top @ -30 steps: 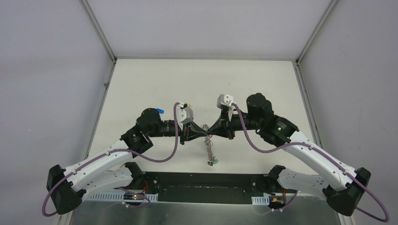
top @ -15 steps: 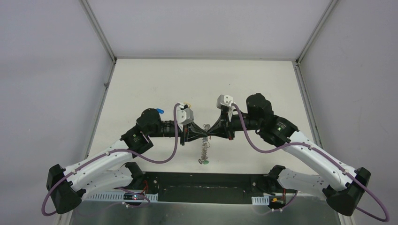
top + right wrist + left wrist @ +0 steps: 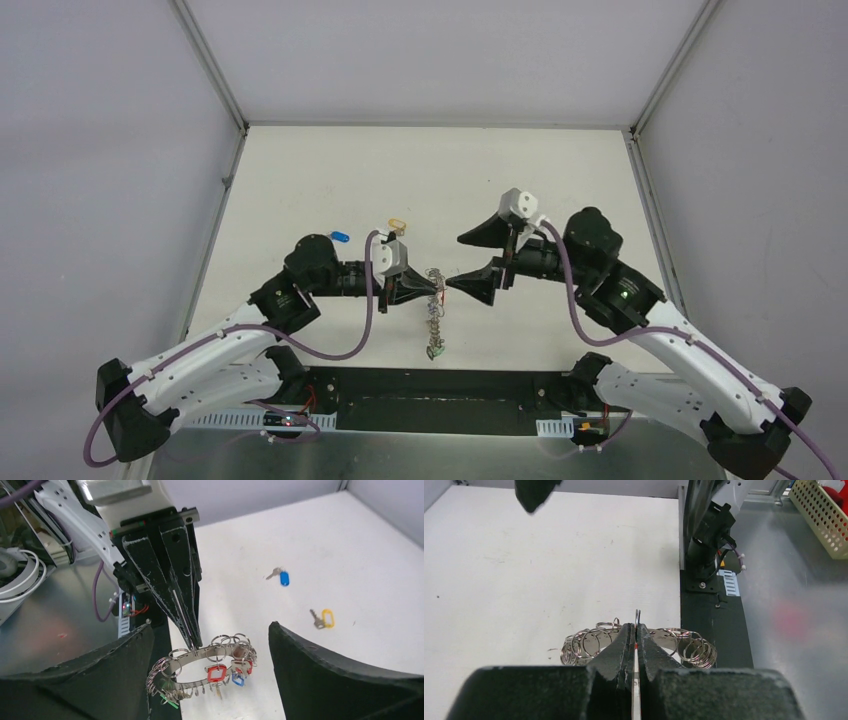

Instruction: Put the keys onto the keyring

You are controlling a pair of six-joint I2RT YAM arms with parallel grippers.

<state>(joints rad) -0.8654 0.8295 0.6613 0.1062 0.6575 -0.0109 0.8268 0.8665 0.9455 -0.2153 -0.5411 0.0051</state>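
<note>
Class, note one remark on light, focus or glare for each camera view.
Top external: even light, faint shadows, keyring tiny. Left wrist: metal surface beside the table hazy, with a pink smear. Right wrist: its fingers loom dark and soft; keyring crisp.

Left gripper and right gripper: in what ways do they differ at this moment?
The left gripper is shut; the right gripper stands wide open. The left gripper pinches the keyring, which hangs from it; the right gripper holds nothing. Both are black-tipped and face each other.
</note>
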